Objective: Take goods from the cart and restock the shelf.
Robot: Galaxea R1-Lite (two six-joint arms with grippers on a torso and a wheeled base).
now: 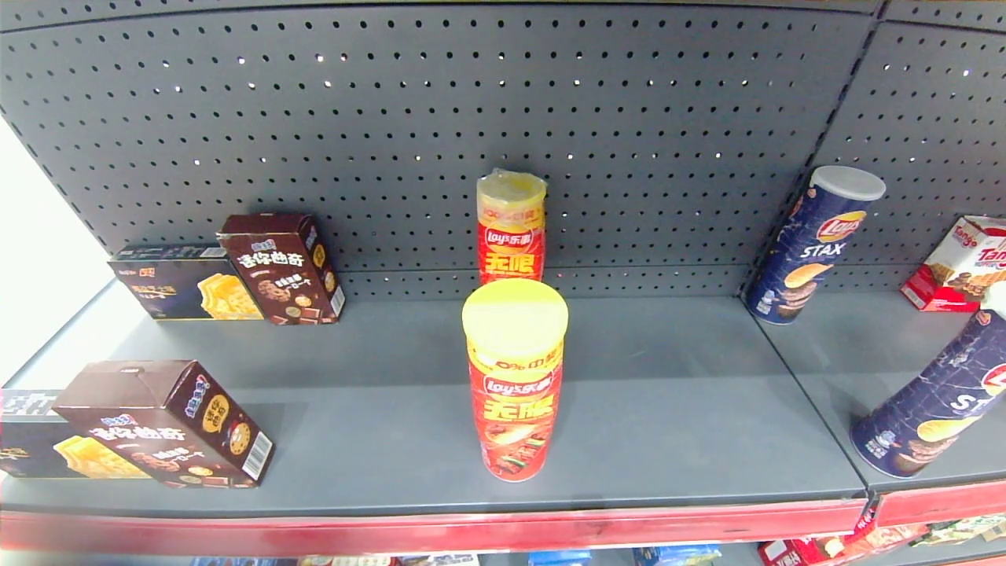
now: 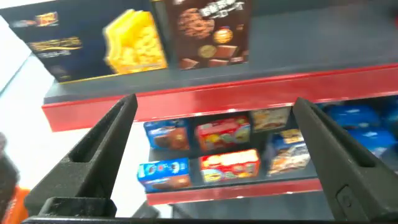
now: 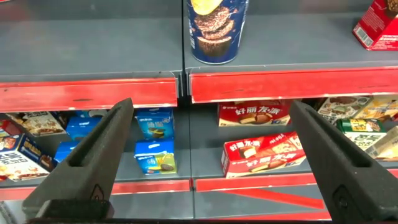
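Note:
Two red chip cans with yellow lids stand upright on the grey shelf, one at the front and one behind it against the pegboard. Brown cookie boxes and dark cracker boxes lie at the left. My left gripper is open and empty, below the shelf's red front edge, facing the blue and red boxes on the lower shelf. My right gripper is open and empty too, in front of the red edge under a navy chip can.
Navy chip cans and a red-white box stand on the neighbouring shelf section to the right. Lower shelves hold blue boxes and red boxes. Open shelf floor lies either side of the front red can.

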